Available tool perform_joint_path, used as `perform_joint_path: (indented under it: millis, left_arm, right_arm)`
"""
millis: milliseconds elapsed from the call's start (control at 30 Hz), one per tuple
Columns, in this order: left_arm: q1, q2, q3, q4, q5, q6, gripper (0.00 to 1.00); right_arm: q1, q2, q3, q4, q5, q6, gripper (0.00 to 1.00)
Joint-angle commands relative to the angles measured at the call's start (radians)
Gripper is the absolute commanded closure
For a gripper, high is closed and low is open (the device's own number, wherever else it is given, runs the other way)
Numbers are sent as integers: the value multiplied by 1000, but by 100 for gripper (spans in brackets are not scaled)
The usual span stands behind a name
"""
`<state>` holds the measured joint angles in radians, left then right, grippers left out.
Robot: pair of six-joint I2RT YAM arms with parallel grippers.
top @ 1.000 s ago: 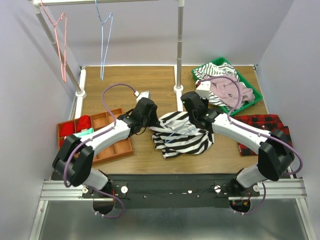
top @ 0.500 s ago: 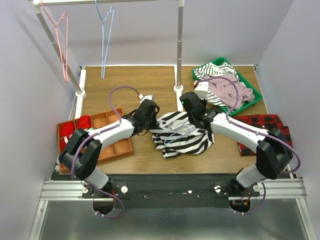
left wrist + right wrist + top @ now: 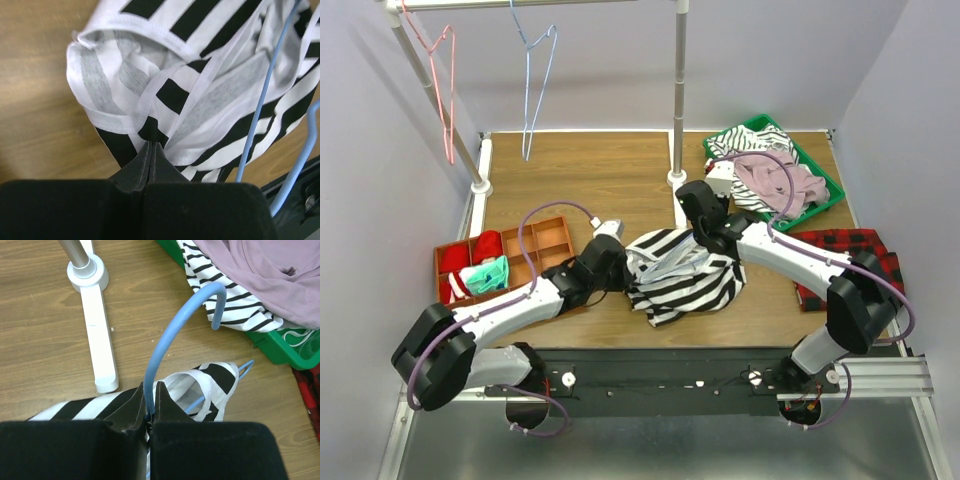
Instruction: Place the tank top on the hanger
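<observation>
A: Hangers, how many?
B: Three are showing. The hanger [image 3: 167, 327], light blue, is sitting partly inside the tank top [image 3: 690, 280], with its hook sticking out at the garment's 12 o'clock edge. A second blue hanger [image 3: 527, 110] and one pink-red hanger [image 3: 447, 110] are hanging from the rack [image 3: 680, 90], toward 11 o'clock on the table [image 3: 600, 170].
A: Cloth items?
B: Four. One tank top is bunching near the table's centre, slightly toward 6 o'clock. One thin-striped garment [image 3: 740, 140] and one pale pink garment [image 3: 775, 180] are lying in the single green tray [image 3: 828, 190] at 2 o'clock. One plaid cloth [image 3: 840, 245] is lying at 3 o'clock.
A: Grippers?
B: Two, both clamping. The left gripper [image 3: 151, 149] is pinching a striped fold at the tank top's 9 o'clock side, with its jaws pressed together on the cloth. The right gripper [image 3: 150, 388] is squeezing the hanger's wire just below the hook, its jaws nearly meeting around it.
A: Is the wire showing elsewhere?
B: Yes. In the left wrist view, two blue strands are running in front of the cloth toward 5 o'clock.
A: Other trays?
B: One brown compartment tray [image 3: 545, 235] is sitting at 9 o'clock and holding red and teal bundles. Their number is not clear.
</observation>
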<state>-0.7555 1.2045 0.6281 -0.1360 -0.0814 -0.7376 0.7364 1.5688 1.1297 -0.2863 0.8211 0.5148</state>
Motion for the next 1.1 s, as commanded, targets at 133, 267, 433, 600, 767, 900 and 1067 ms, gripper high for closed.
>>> perform_joint_path:
  millis: [133, 267, 433, 600, 767, 900, 1067]
  left_arm:
    - [-128, -80, -163, 85, -87, -91, 100]
    - [-150, -161, -241, 177, -75, -111, 91]
    - [-150, -229, -268, 202, -80, -74, 85]
    - [-151, -279, -286, 236, -77, -49, 78]
    - [-150, -306, -295, 245, -83, -51, 74]
    - [-150, -315, -281, 234, -87, -40, 73]
    - [-150, -309, -265, 225, -75, -28, 82]
  right_arm:
    - [1, 28, 2, -40, 30, 106, 99]
    - [1, 34, -16, -37, 75, 116, 99]
    - [1, 34, -44, -24, 87, 125, 99]
    - [1, 14, -112, -17, 95, 139, 99]
    - [1, -12, -168, -1, 96, 142, 99]
    - [1, 5, -168, -5, 95, 146, 99]
    - [1, 13, -154, -11, 105, 151, 99]
